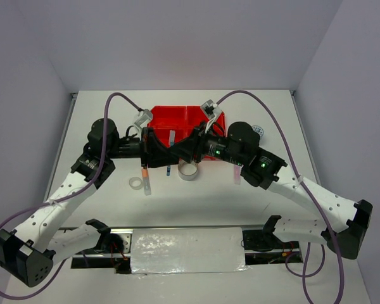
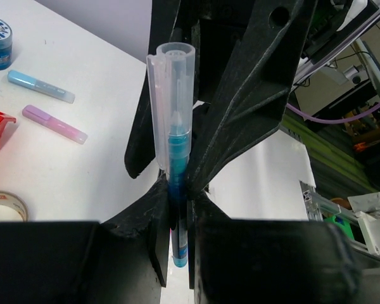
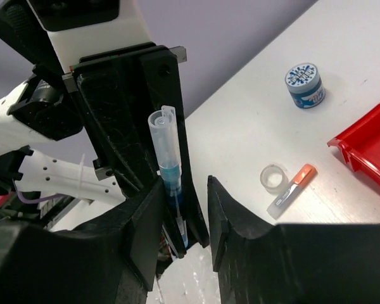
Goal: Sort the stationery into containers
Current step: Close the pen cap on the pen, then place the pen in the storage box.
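My left gripper (image 2: 177, 209) is shut on a blue pen (image 2: 175, 126) with a clear cap and holds it above the table, tip to tip with my right gripper (image 1: 178, 151). In the right wrist view the right gripper (image 3: 185, 190) is open, and the pen (image 3: 168, 158) stands by its left finger, still between the left gripper's black fingers. The red tray (image 1: 177, 117) lies just behind the two grippers. A silvery tape ring (image 1: 189, 171), a small clear tape ring (image 1: 136, 183) and an orange-capped stub (image 1: 145, 180) lie on the table in front.
A blue-patterned jar (image 1: 258, 131) stands right of the tray. A pink stick (image 1: 236, 174) lies under the right arm, and a pale blue stick (image 2: 41, 87) lies near it. Both arms cross the middle of the table.
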You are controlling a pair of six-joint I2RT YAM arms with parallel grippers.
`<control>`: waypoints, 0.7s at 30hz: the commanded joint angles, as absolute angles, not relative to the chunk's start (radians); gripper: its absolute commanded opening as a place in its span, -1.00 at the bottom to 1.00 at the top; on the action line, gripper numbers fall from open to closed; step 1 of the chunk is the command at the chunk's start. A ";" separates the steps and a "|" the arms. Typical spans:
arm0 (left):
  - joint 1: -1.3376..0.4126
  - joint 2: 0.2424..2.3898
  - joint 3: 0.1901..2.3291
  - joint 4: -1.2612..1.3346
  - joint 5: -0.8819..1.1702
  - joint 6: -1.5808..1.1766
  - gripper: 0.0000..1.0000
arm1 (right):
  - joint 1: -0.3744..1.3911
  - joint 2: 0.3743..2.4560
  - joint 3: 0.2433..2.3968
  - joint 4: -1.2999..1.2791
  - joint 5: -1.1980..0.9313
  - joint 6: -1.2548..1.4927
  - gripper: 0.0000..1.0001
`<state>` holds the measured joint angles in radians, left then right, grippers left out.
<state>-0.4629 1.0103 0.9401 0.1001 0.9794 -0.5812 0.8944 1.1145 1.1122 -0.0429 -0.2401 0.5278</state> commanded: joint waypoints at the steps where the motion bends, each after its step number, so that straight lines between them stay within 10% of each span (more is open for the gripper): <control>1: -0.463 0.992 0.945 0.216 1.000 -0.611 -1.00 | 0.904 1.095 1.092 -0.003 -0.213 0.540 -0.23; 11: -0.480 1.002 0.937 0.201 0.979 -0.607 -1.00 | 0.902 1.152 1.102 0.087 -0.270 0.575 -0.35; 17: -0.482 1.034 0.951 0.161 0.971 -0.598 -0.65 | 0.891 1.201 1.057 0.182 -0.321 0.609 -1.00; 21: -0.482 1.037 1.011 -0.007 0.803 -0.509 0.98 | 0.821 1.219 1.068 0.114 -0.322 0.510 -1.00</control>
<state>-0.4709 1.0336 0.9401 0.0563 0.9127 -0.5751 0.8536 1.1946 1.0695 0.1177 -0.2893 0.5686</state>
